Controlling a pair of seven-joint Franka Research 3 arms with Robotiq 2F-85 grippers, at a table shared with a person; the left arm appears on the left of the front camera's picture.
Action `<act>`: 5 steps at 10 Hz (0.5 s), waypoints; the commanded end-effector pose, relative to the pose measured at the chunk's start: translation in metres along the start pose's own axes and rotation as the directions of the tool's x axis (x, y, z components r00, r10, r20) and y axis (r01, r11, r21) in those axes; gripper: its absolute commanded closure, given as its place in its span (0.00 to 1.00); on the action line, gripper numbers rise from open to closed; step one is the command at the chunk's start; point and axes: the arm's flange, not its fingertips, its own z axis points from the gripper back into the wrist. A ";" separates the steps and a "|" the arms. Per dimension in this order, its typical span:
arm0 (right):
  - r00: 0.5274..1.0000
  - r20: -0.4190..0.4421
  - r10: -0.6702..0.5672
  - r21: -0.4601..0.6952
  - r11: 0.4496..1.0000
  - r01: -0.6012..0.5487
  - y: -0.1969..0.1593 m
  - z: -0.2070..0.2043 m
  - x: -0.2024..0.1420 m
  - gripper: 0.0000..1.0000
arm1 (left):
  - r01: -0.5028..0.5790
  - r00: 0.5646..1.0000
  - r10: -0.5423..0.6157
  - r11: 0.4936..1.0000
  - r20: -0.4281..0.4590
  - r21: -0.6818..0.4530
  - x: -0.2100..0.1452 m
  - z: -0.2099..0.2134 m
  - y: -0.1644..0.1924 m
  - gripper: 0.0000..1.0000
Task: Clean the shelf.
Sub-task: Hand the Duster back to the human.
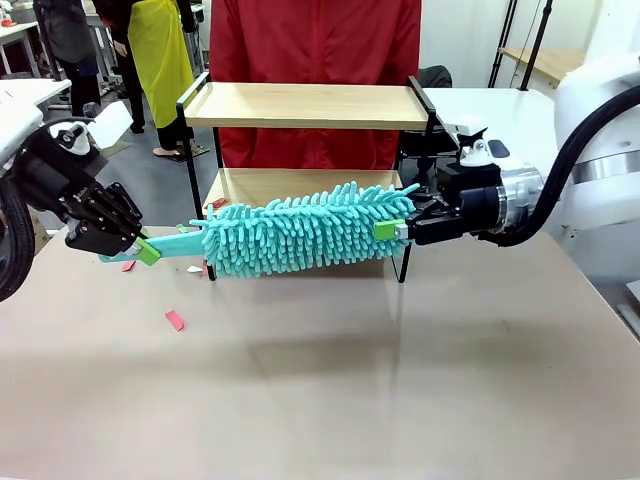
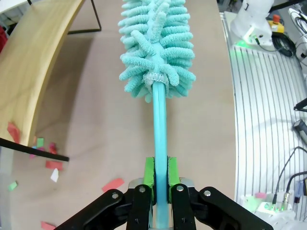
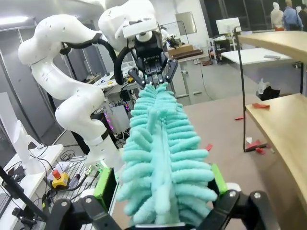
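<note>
Reaching in low from the left, the left gripper (image 1: 146,250) clamping its green pads (image 2: 149,173) tight on the duster handle (image 2: 160,139), wrist tilted down toward the table (image 1: 330,380). Coming in level from the right, the right gripper (image 1: 388,230) standing with jaws wide apart around the tip of the duster (image 1: 300,232); pads either side of the fluffy teal head, whether pressing it hard to tell. Spanning between both grippers, the duster lying almost horizontal, just in front of the shelf's (image 1: 305,105) lower board. Standing at the table's far side, the shelf, directly before a person in red (image 1: 315,45), cut off above the chest. Lying scattered near the shelf's left legs, paper scraps (image 1: 175,320), some partly hiding behind the duster and left gripper. Showing no readable writing on shelf or duster; small print on the left arm's wrist, seen from the right wrist, too blurred to read.
</note>
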 end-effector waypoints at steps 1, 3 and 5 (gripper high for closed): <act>1.000 -0.013 0.019 -0.010 1.000 -0.019 -0.005 -0.009 -0.004 0.00 | -0.001 1.000 0.001 1.000 0.017 -0.001 0.000 0.000 -0.003 0.87; 1.000 -0.006 0.016 -0.003 1.000 -0.016 -0.006 -0.013 -0.004 0.00 | -0.001 1.000 0.001 1.000 0.017 -0.001 0.000 0.000 -0.003 0.87; 1.000 0.003 0.014 0.006 1.000 -0.014 -0.006 -0.016 -0.003 0.00 | -0.001 1.000 0.001 1.000 0.017 -0.001 0.000 0.000 -0.003 0.87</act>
